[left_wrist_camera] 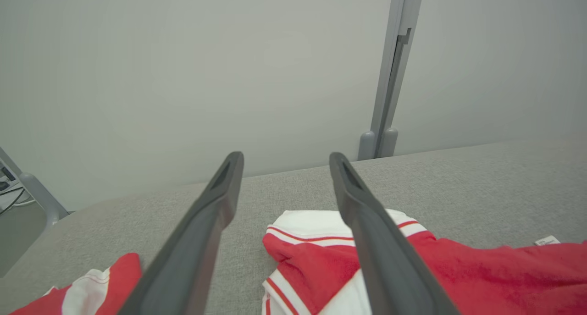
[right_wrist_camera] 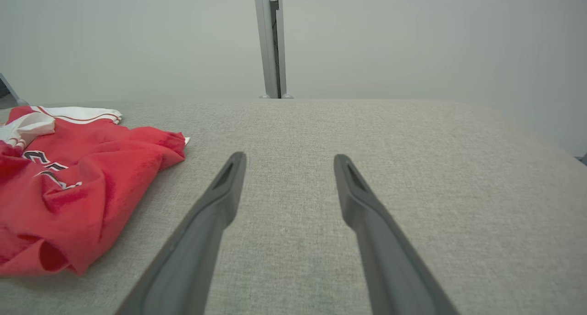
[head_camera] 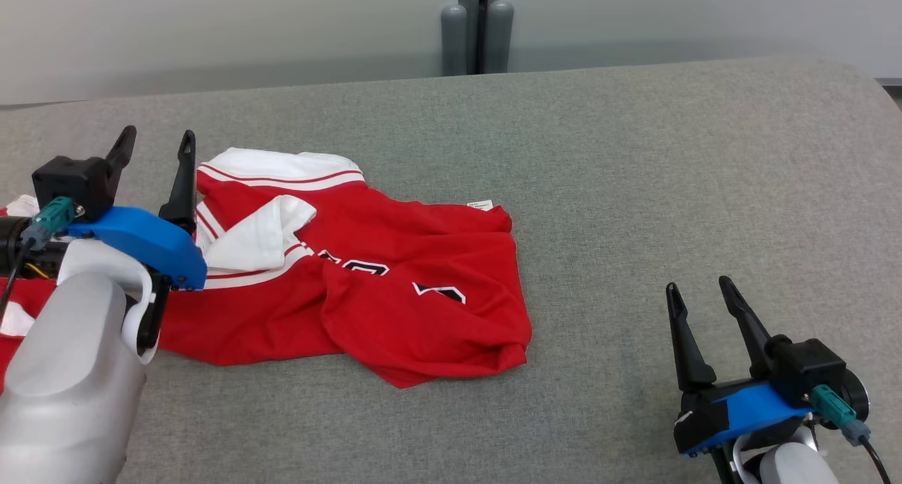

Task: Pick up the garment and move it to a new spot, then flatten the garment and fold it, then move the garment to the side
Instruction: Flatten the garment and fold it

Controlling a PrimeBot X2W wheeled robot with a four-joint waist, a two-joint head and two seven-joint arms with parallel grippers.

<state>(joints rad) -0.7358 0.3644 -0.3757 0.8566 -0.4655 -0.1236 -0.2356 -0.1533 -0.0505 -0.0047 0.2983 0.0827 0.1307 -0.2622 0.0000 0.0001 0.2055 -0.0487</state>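
Garment: a red shirt with white striped trim and black-and-white lettering. It lies crumpled on the grey fabric-covered table, left of centre in the head view. It is not flat. Folds bunch at its near right corner, and a white-trimmed piece is turned over onto the red near its left end. A small white label pokes out at the far edge.

Left pincer: I read the fingers as spread wide, with nothing between them. It sits over the garment's left end, fingers pointing toward the far side of the table. Its blue mount and pale forearm cover part of the cloth. In the left wrist view, one finger lies over bare table between two patches of red-and-white cloth. The other crosses the white striped band. The tips hang above the cloth.

Right pincer: also wide and empty. It is at the lower right of the head view, over bare table and well apart from the garment. In the right wrist view the shirt lies off to the left of the fingers, with only grey fabric between them.

Background: a pale wall and a grey post stand at the table's far edge.
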